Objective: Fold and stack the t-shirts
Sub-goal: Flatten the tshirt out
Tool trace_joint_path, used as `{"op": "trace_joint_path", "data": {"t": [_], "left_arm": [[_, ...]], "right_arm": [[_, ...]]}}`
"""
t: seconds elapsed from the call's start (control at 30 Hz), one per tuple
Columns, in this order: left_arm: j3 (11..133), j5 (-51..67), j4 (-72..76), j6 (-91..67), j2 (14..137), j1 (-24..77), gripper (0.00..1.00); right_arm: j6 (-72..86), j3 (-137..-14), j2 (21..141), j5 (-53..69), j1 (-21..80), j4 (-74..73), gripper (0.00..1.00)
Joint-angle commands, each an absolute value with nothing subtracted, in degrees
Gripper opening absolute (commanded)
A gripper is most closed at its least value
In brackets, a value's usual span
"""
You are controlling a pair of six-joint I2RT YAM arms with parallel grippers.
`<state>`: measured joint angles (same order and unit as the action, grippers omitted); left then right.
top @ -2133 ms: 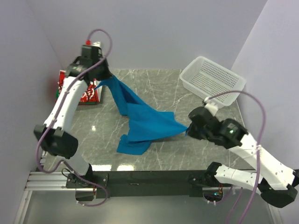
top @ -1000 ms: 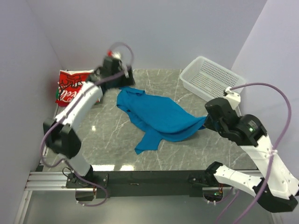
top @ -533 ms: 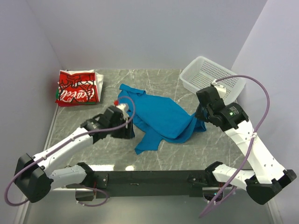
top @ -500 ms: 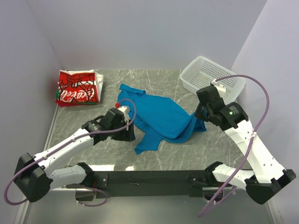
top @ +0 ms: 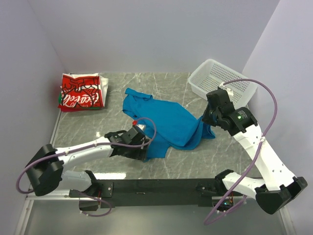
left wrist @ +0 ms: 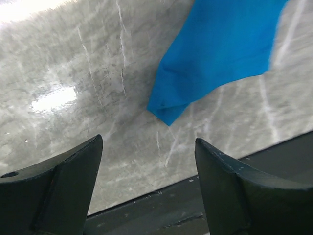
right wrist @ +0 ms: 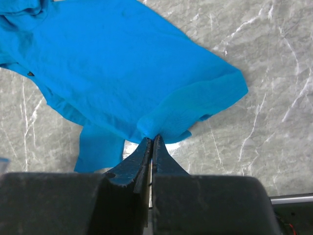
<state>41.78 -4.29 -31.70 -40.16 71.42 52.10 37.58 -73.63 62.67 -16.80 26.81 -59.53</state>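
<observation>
The blue t-shirt (top: pixel 171 120) lies rumpled and unfolded on the middle of the marble table (top: pixel 88 125). Its long axis runs on a diagonal, from the collar at the far left down to the bunched edge at the near right. A loose flap trails off toward the near edge. The folded red-and-white t-shirt (top: pixel 80 92) sits well apart at the far-left corner, and the white basket (top: pixel 222 81) stands at the far right.

The right gripper (top: pixel 206 125) has the right-hand end of the blue shirt. In the right wrist view its fingers are pressed together (right wrist: pixel 151 142) with a small fold of hem pinched between them, and the rest of the blue t-shirt (right wrist: pixel 122 63) spreads away from the tips across the stone.

The left gripper (top: pixel 142 148) is low over the table at the shirt's near flap. In the left wrist view its fingers stand wide apart (left wrist: pixel 146 147) and hold nothing. Bare marble shows between them, and the pointed blue corner (left wrist: pixel 168 105) lies just ahead of the gap and a little toward the right finger (left wrist: pixel 230 186), without touching either finger.

That corner is probably what the coming move depends on. The left arm is clearly the nearer one to it, and a short advance along the line of the fingers should bring the corner between them. With both ends held, the shirt could be drawn flat along its long axis for folding. Closing too early would likely catch only stone, and the thin single layer may slip.
</observation>
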Motion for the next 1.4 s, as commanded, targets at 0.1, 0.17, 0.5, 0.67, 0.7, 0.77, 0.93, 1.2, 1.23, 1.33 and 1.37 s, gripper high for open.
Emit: {"op": "trace_joint_path", "data": {"t": [0.1,0.17,0.5,0.67,0.7,0.77,0.93,1.2,1.23,1.33,1.37], "left_arm": [[43.0,-7.0,-28.9,-39.6,76.3,54.0,0.78],[43.4,-7.3,-28.0,-38.8,77.9,54.0,0.77],[47.8,-9.8,-26.4,-35.9,86.7,54.0,0.7],[47.5,-10.4,-26.2,-35.4,88.0,54.1,0.57],[47.1,-10.2,-25.8,-35.3,87.9,54.1,0.53],[46.6,-9.5,-24.9,-35.2,87.6,54.1,0.4],[46.1,-8.3,-24.3,-36.1,86.6,54.3,0.0],[53.9,-19.8,-41.6,-37.3,76.1,48.7,0.0],[55.3,-21.6,-43.5,-36.9,74.5,47.0,0.0],[63.6,-24.1,-50.0,-35.0,69.1,39.0,0.0],[66.5,-26.1,-51.3,-34.1,68.3,35.3,0.0]], "right_arm": [[36.8,-72.4,60.0,-16.3,25.7,-57.6,0.0],[36.9,-72.1,59.5,-16.3,25.5,-57.5,0.0],[37.4,-70.8,58.2,-16.1,25.1,-57.5,0.0],[37.4,-70.6,57.7,-16.5,24.7,-57.7,0.0],[37.3,-70.5,57.5,-16.6,24.7,-57.8,0.0],[37.4,-70.3,57.4,-16.5,24.6,-57.7,0.0],[37.3,-70.0,57.4,-16.6,24.1,-57.2,0.0],[32.6,-75.2,59.8,-17.7,21.7,-57.6,0.0],[31.8,-77.1,60.7,-17.7,20.8,-57.6,0.0],[29.1,-82.3,63.2,-17.0,19.2,-57.6,0.0],[28.4,-83.9,63.9,-16.8,18.1,-57.7,0.0]]}}
